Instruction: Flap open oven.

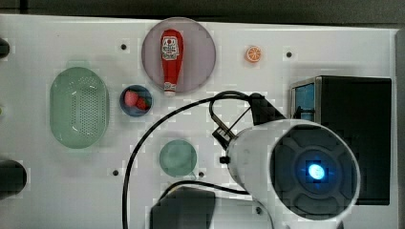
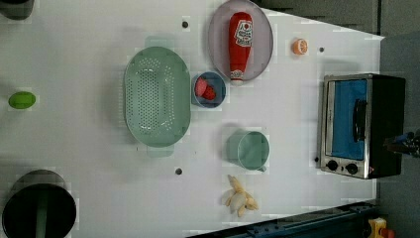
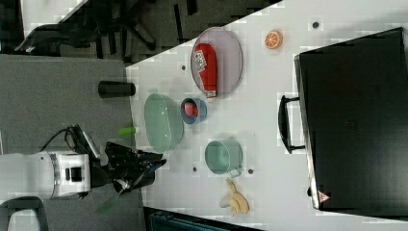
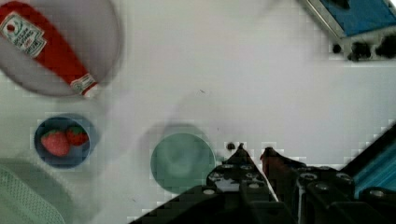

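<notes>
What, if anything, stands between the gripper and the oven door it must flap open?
Nothing visible. In the wrist view the gripper hangs over bare table, with the oven beyond. The green cup sits off to one side.

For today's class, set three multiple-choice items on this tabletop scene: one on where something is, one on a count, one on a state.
1. Where does the ketchup bottle lie?
A. on the round grey plate
B. inside the green colander
C. on top of the oven

2. How many strawberries are in the small blue bowl?
A. none
B. two
C. five

3. What state is the oven door in?
A. removed
B. flapped fully open
C. closed

Answers:
1 A: the ketchup bottle rests on the plate, apart from the colander.
2 B: the wrist view shows two strawberries in the blue bowl.
3 C: in the left view the blue glass door sits flush in the front frame of the oven, with its handle untouched.
</notes>
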You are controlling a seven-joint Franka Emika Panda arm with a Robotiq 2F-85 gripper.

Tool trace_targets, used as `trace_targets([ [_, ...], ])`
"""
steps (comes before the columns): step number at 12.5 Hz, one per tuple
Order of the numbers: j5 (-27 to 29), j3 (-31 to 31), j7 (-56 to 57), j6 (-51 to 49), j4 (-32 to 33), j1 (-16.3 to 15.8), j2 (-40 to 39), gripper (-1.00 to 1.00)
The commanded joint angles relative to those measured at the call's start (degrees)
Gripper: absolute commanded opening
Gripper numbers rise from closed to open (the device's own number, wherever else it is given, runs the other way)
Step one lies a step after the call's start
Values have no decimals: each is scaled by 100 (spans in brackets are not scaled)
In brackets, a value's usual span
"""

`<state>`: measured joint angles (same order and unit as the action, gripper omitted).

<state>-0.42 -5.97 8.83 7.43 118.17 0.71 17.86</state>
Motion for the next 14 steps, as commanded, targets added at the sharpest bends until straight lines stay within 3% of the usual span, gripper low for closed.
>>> trace_targets([
  [1, -39, -353, 2354, 376, -97, 98, 17, -65],
  [4, -234, -762, 4122, 710, -74, 131, -262, -65],
  [9, -478, -1414, 4495, 1338, -54, 170, -842, -65],
  [14, -477, -1842, 5950, 2369, 301, 176, -1458, -65],
])
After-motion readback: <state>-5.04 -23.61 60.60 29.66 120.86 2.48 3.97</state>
